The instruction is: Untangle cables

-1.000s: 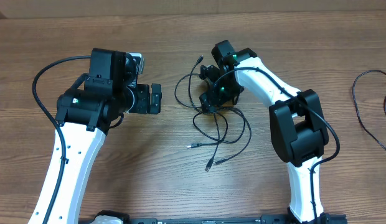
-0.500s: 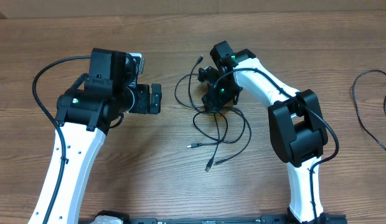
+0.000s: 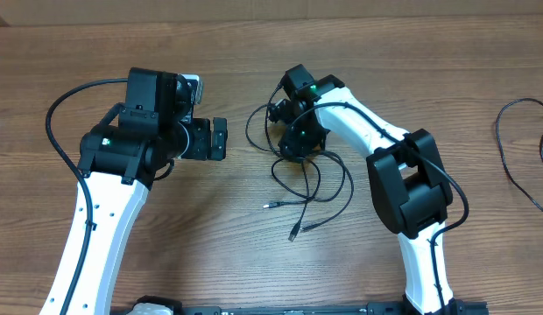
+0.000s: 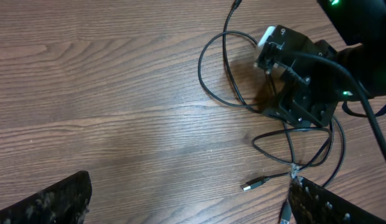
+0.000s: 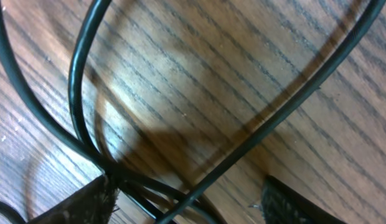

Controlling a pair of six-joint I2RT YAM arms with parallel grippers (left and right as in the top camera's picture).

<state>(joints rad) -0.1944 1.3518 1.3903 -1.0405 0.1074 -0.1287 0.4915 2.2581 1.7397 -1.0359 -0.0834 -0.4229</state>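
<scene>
The cables (image 3: 305, 179) lie knotted at the middle of the table (image 3: 254, 52), and I judge I'm at the grasp: the fingers of my right gripper (image 5: 187, 202) straddle strands at the knot's 12 o'clock, unclenched, needing one clean pinch-and-pull, while my left gripper (image 3: 221, 138) hovers released at 9 o'clock; the right wrist hides which strand crosses which.

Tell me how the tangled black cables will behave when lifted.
Probably floppy: the cables lie in loose curves on the table, so lifted strands should sag. Likely light, since they look thin. Their loops cross each other, so pulling one may drag the rest, with the plug ends trailing.
</scene>
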